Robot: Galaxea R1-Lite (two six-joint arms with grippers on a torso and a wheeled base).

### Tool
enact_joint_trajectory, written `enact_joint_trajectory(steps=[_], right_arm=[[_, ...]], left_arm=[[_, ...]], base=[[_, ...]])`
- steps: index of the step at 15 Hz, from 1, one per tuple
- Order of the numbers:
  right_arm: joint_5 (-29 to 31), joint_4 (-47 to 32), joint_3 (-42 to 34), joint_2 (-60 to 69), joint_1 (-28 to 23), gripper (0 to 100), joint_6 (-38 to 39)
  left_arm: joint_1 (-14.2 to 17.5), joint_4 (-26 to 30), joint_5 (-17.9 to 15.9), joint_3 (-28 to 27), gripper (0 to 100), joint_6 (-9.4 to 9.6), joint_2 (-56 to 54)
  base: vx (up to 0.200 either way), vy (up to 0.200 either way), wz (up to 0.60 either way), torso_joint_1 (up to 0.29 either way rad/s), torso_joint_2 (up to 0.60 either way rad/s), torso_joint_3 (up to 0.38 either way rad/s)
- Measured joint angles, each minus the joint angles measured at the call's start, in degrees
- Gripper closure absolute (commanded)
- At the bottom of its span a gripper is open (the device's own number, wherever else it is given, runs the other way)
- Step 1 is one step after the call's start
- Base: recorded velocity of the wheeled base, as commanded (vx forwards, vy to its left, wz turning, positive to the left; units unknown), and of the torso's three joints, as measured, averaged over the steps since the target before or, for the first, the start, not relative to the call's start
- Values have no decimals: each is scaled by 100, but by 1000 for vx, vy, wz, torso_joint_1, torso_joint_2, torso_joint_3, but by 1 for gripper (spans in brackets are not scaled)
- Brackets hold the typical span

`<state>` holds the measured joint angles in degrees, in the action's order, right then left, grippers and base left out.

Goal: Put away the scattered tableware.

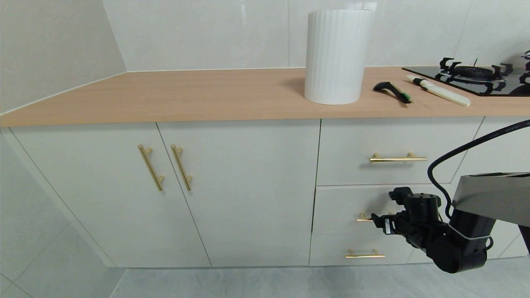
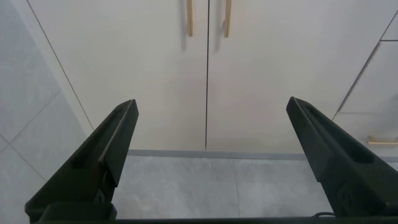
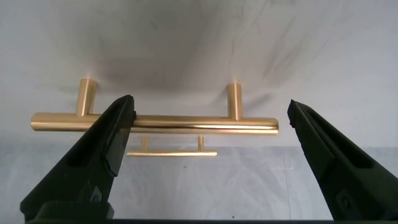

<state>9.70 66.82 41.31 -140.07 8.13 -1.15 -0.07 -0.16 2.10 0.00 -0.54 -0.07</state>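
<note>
Scattered tableware first: a black-handled utensil with a green tip and a long cream-white knife with a dark collar lie flat on the light wooden countertop. Both are just right of the tall white ribbed canister, the knife farther from it, near the black gas hob. Neither is in a grip.

Below the canister and a little right, the right gripper sits at the middle grey drawer front. Its fingers are spread wide along the brushed gold bar handle, the left one crossing in front of it. It's close in, though whether a pad touches the bar is hard to say from here.

So the step in hand looks like opening a drawer to take the tableware. Next, by my reading: turn the gripper and ease forward until the bar sits between the fingers, pinch it, then pull straight out, square to the front, so the grip doesn't slide off that smooth bar.

The left gripper, fingers also spread and holding nothing, hangs low, below and left of the canister, facing the pair of grey cabinet doors.
</note>
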Motion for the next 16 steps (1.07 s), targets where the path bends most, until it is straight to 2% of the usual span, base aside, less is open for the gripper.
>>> enact_joint_trajectory(steps=[6, 9, 12, 16], right_arm=[[-101, -85, -279, 171, -4, 0, -5], [-412, -703, -681, 853, 11, 0, -24], [-842, -2191, -822, 2370, 27, 0, -18], [-1276, -5248, -323, 4748, 123, 0, 13]], left_arm=[[-2, 0, 0, 0, 0, 0, 0], [-2, 0, 0, 0, 0, 0, 0], [-2, 0, 0, 0, 0, 0, 0], [0, 0, 0, 0, 0, 0, 0]], base=[[0, 0, 0, 0, 0, 0], [0, 0, 0, 0, 0, 0], [0, 0, 0, 0, 0, 0], [0, 0, 0, 0, 0, 0]])
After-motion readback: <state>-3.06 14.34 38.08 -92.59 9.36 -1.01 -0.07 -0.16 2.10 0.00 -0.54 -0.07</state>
